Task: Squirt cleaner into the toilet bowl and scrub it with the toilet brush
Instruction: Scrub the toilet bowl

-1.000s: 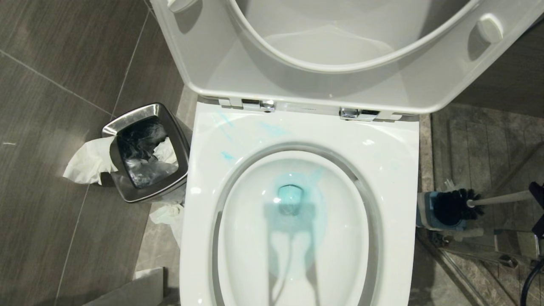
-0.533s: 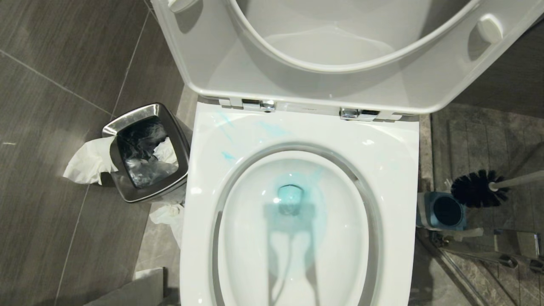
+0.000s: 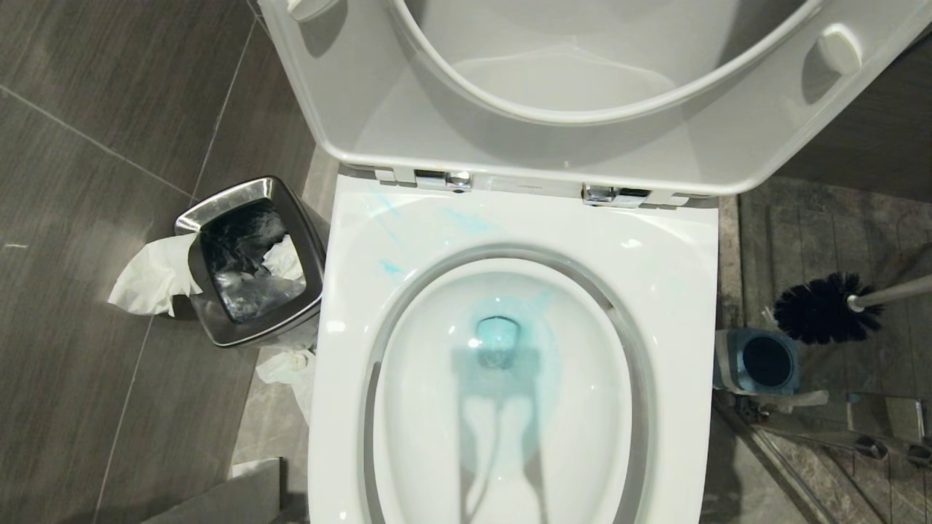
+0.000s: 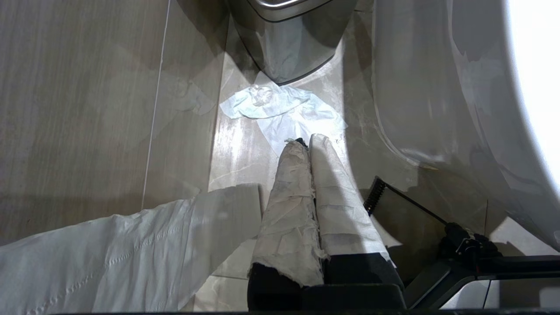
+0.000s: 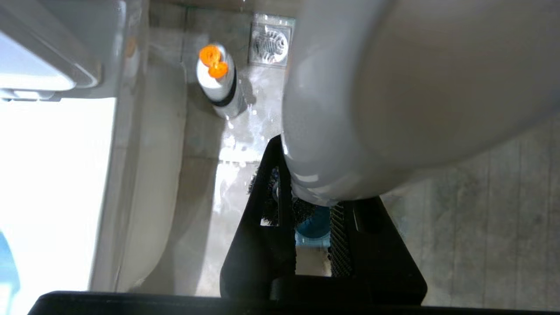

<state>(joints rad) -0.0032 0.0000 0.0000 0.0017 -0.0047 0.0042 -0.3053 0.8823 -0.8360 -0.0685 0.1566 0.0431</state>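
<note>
toilet brush (image 3: 826, 308) hangs above its base (image 3: 757, 362), handle clenched in the right gripper (image 5: 308, 205).

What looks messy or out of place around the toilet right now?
Blue cleaner is streaked on the flat rim of the toilet bowl near the left hinge, outside the basin. White tissue hangs from the steel waste bin onto the floor, and more tissue lies beside the bowl.
</note>
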